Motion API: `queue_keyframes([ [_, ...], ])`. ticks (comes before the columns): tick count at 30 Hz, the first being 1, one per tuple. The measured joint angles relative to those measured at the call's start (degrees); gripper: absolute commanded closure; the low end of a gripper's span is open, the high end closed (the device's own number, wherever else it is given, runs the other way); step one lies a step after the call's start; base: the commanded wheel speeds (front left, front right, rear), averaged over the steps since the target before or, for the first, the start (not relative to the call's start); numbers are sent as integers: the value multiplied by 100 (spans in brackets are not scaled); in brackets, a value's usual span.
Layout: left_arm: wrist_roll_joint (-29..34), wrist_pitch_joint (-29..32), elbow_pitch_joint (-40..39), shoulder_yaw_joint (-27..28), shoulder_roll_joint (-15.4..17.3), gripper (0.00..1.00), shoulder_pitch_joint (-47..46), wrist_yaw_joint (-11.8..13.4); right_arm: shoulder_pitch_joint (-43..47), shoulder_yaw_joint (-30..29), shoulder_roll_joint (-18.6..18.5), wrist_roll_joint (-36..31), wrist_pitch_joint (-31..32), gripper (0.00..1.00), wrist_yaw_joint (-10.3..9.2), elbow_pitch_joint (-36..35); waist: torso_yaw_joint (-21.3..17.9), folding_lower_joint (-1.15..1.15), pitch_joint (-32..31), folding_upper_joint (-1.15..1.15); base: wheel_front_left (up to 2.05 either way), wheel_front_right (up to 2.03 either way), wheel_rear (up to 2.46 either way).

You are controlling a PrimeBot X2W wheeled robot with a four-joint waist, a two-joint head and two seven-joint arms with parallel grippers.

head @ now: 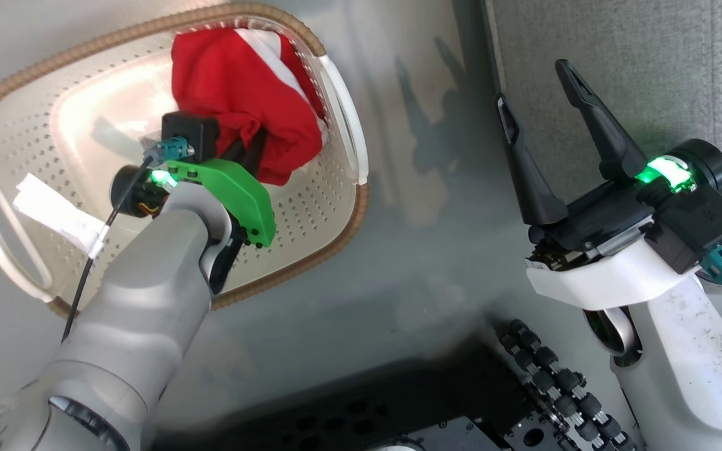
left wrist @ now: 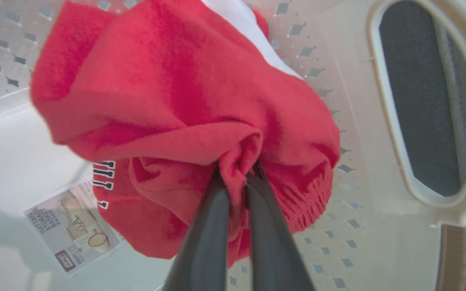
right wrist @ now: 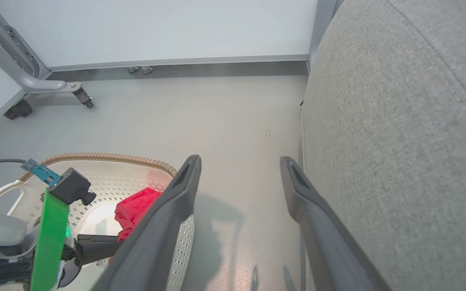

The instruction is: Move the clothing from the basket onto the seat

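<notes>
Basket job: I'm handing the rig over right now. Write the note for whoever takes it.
Left hand: shut on a fold of the red clothing, inside the basket.
Right hand: open and empty, above the floor beside the seat.
Done: the clothing is gripped. No clothing lies on the part of the seat in view.
Left: lift the clothing out, carry it to the seat and release it. I cannot tell whether both garments are in the grip, so check the basket afterwards.
</notes>
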Motion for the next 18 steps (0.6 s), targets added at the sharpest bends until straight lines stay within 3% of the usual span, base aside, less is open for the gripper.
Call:
queue_keyframes([
  [3, 33, -19, -190, 55, 31, 100, 147, 0, 0, -10, 4, 10, 0, 0, 0, 41, 59, 0, -200, 0, 0, 0, 0],
  [8, 323, -31, -804, 672, 101, 100, 558, 0, 40, -4, 18, 74, 1, 0, 0, 158, 170, 0, -621, 0, 0, 0, 0],
  [18, 1709, -37, -1960, 2057, -27, 100, 2109, 0, 502, 102, 29, 234, 1, 0, 0, 535, 430, 0, -1808, 0, 0, 0, 0],
])
